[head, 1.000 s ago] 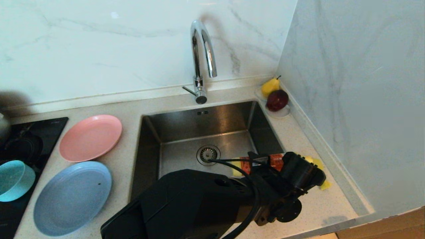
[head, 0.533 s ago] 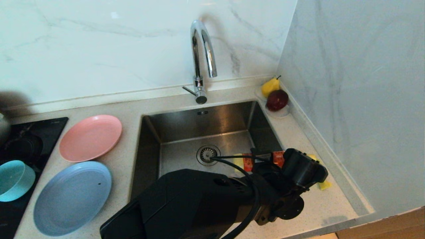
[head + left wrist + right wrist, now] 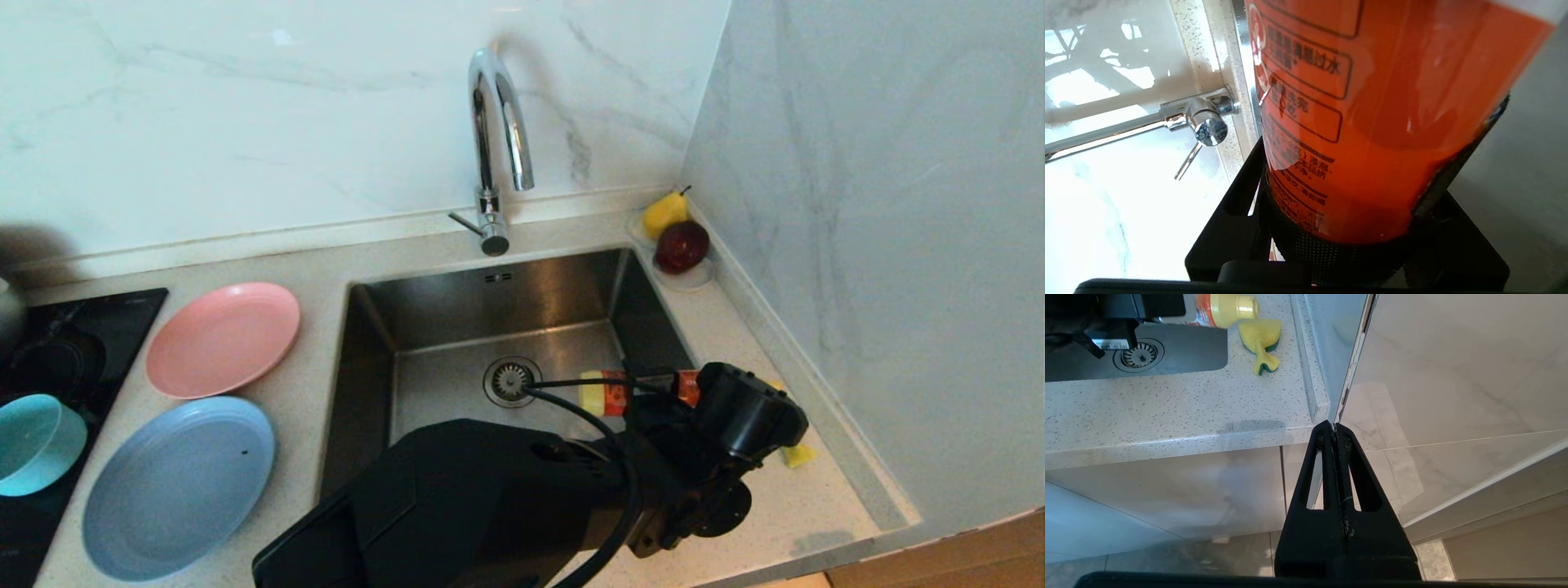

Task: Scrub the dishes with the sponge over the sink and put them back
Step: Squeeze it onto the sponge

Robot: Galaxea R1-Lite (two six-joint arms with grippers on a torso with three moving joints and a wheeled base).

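Scrubbing not yet begun: a detergent bottle (image 3: 624, 392) is gripped in the left gripper (image 3: 653, 400) jaws, tipped level at the sink's (image 3: 457, 302) right edge.

The sponge (image 3: 1260, 339) lies untouched on the counter (image 3: 735, 327), just beyond the jaws; the pink plate (image 3: 222, 338), blue plate (image 3: 178, 487) and teal bowl (image 3: 33, 445) sit dry, to the left of the basin. Room is judged tight by the side wall, open over the basin. The right gripper (image 3: 1336, 430) hangs parked out past the counter edge, jaws closed on nothing.
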